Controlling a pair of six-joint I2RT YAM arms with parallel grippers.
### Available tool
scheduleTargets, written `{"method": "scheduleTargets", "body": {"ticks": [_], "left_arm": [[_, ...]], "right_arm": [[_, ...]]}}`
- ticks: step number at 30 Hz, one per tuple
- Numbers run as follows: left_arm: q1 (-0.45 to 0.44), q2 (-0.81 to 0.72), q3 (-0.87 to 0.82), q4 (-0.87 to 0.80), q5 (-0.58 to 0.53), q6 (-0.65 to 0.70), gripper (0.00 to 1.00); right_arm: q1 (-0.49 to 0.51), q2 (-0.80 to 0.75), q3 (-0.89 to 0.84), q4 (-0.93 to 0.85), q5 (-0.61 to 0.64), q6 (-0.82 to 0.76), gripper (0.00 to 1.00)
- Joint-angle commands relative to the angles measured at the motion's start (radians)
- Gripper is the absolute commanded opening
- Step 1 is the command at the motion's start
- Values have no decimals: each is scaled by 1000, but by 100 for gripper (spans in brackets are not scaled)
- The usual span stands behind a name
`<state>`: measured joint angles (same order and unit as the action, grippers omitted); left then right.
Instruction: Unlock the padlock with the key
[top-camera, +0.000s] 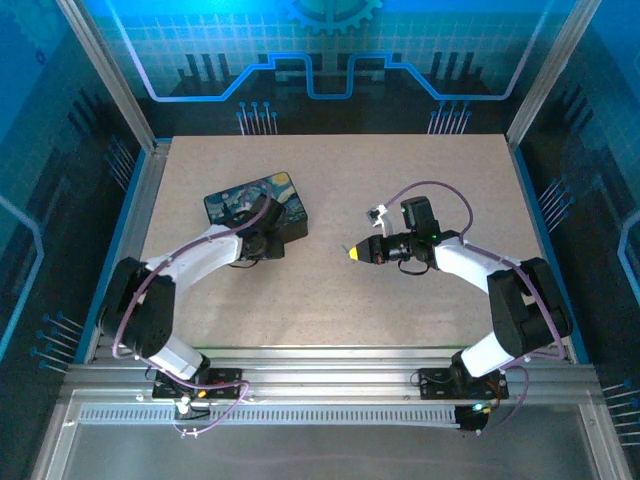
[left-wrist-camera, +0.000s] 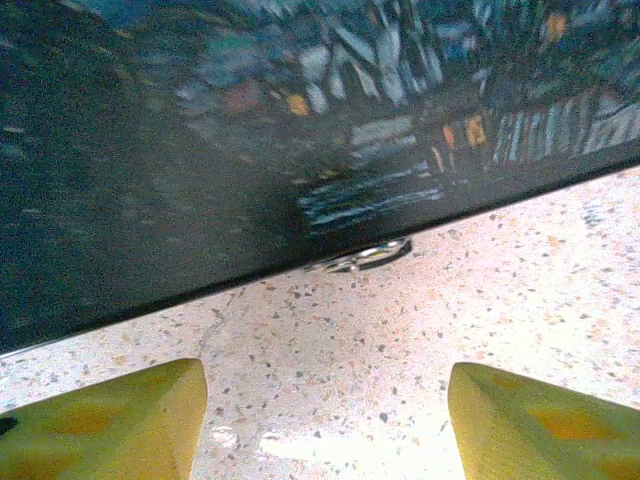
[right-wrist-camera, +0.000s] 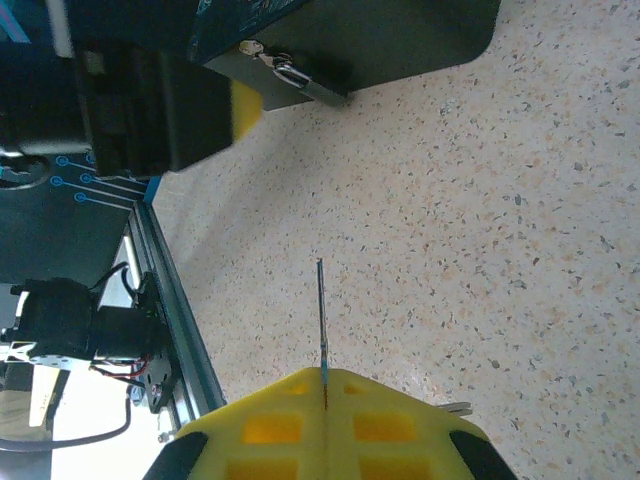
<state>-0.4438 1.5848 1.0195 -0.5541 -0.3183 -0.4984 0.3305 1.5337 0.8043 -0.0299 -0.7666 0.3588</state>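
1. The box (top-camera: 250, 203), black with a blue and yellow swirl-painted lid, lies on the left half of the table (top-camera: 400, 320), turned at an angle.
2. The padlock (right-wrist-camera: 305, 82) hangs at the box's side wall, low against the table. In the right wrist view, its small shiny shackle sits at a fitting on the wall and its grey body lies alongside.
3. The left gripper (top-camera: 268, 238) is at the near right side of the box, and its arm reaches in from the lower left.
4. In the left wrist view, the left gripper (left-wrist-camera: 325, 385) has its yellow fingers (left-wrist-camera: 110, 420) spread well apart, with bare table between them and nothing grasped.
5. Straight ahead of those fingers is the box's dark painted lid. A small shiny metal piece (left-wrist-camera: 365, 257) shows at its lower edge, too blurred to tell which part of the lock it is.
6. The right gripper (top-camera: 355, 253) hovers near the middle of the table, pointing left toward the box and well apart from it.
7. Its jaws are clenched on the key (right-wrist-camera: 320, 320), as the right wrist view shows at the right gripper (right-wrist-camera: 325, 378). The thin blade is seen edge-on, sticking straight out from the seam between the yellow pads.
8. The key's tip is well short of the padlock, with open table between them.
9. In the same view, one yellow finger (right-wrist-camera: 245, 105) of the left gripper sits just beside the padlock, at the box.
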Motion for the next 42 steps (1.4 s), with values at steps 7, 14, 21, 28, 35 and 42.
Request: {"method": "scheduleTargets", "body": {"ticks": [7,14,21,28,35,42], "left_arm": [[6,135,35,129,-117,-59,67],[4,216,73,183,-133,-112,66],[-5,244,45,247,-214,-168,58],[-8,259,-8,352,-252,-174,51],[-9,256,-59,425,-278,-160,38],[-8,255,-74,463,-287,-124,26]], "right_arm": [[-12,17,-4,6,-15,-11,1],[-15,41,0,18,-22,-10,1],[-25,61,3,23,-29,-16,2],[-27,84,-2,32,-36,-19,2],[-27,104,-7,48,-42,-12,2],[-22,111,-9,50,-46,-12,2]]}}
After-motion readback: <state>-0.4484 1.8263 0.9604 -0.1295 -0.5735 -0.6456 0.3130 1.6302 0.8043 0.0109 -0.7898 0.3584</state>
